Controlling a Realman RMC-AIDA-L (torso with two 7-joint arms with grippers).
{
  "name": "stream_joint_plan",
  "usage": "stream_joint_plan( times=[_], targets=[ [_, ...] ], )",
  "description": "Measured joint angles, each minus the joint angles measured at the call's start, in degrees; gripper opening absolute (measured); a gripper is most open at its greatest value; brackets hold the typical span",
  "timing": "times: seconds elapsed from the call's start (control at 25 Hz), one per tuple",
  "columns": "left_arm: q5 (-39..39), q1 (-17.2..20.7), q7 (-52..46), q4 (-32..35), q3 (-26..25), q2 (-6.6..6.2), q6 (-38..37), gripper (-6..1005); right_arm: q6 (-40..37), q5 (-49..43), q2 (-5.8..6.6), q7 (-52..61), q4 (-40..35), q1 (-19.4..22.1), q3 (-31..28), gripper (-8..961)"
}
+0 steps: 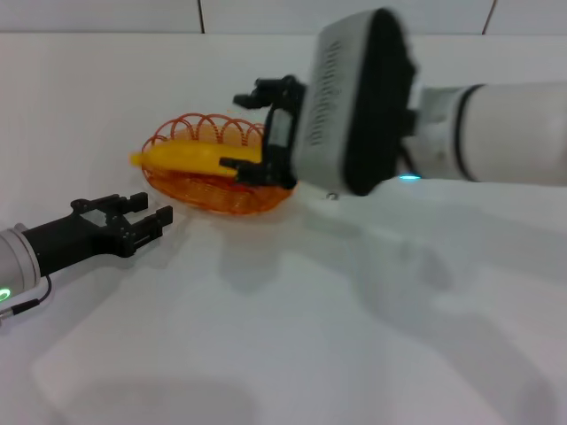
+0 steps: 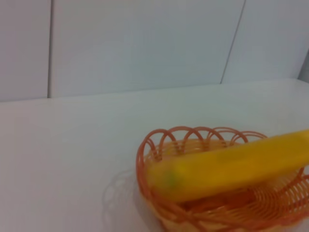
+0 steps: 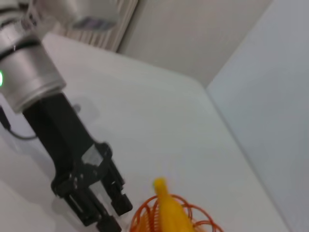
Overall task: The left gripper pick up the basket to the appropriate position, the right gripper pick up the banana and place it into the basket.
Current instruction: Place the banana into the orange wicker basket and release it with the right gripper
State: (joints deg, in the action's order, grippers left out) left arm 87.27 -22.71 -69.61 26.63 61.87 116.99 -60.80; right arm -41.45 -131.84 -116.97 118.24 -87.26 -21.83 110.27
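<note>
The orange wire basket (image 1: 232, 200) rests on the white table, left of centre. The yellow banana (image 1: 190, 158) lies in it, one end sticking out over the left rim. My right gripper (image 1: 253, 129) hovers over the basket's right end with its fingers spread wide; the lower finger overlaps the banana's right end. My left gripper (image 1: 151, 212) is open and empty, low on the table just left of and in front of the basket. The left wrist view shows the basket (image 2: 145, 159) and the banana (image 2: 227, 166) close up. The right wrist view shows the left gripper (image 3: 108, 212), the banana (image 3: 169, 212) and the basket (image 3: 145, 218).
The white tabletop (image 1: 292, 336) spreads in front of the basket. A white tiled wall (image 1: 115, 16) runs along the back edge. The right arm's large white-grey housing (image 1: 354, 106) hangs above the table, right of the basket.
</note>
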Motion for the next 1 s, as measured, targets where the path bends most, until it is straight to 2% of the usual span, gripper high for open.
stream_joint_plan(
  times=[0.08, 0.12, 0.32, 0.56, 0.84, 1.0],
  targets=[
    [0.00, 0.06, 0.00, 0.00, -0.05, -0.01, 0.04, 498, -5.33, 5.37, -0.08, -5.39, -4.40, 4.26, -5.08, 715],
    [0.00, 0.08, 0.00, 0.00, -0.10, -0.01, 0.05, 498, -5.33, 5.37, -0.08, -5.39, -4.40, 4.26, -5.08, 715],
    [0.01, 0.12, 0.00, 0.00, -0.35, -0.02, 0.03, 498, -17.38, 16.53, 0.10, -11.89, -2.71, 6.00, -16.55, 715],
    [0.01, 0.13, 0.16, 0.00, -0.24, 0.07, -0.06, 498, -25.78, 25.48, 0.14, -20.47, 9.57, 5.65, -27.53, 714],
    [-0.63, 0.28, 1.58, 0.09, 0.02, 0.08, -0.56, 498, -25.78, 27.13, 0.17, -25.62, 23.69, 3.09, -33.97, 712],
    [-1.14, 1.13, 4.74, 0.28, 0.06, 0.26, -1.55, 498, -25.78, 29.01, 0.23, -28.97, 28.98, 1.79, -36.40, 711]
  ],
)
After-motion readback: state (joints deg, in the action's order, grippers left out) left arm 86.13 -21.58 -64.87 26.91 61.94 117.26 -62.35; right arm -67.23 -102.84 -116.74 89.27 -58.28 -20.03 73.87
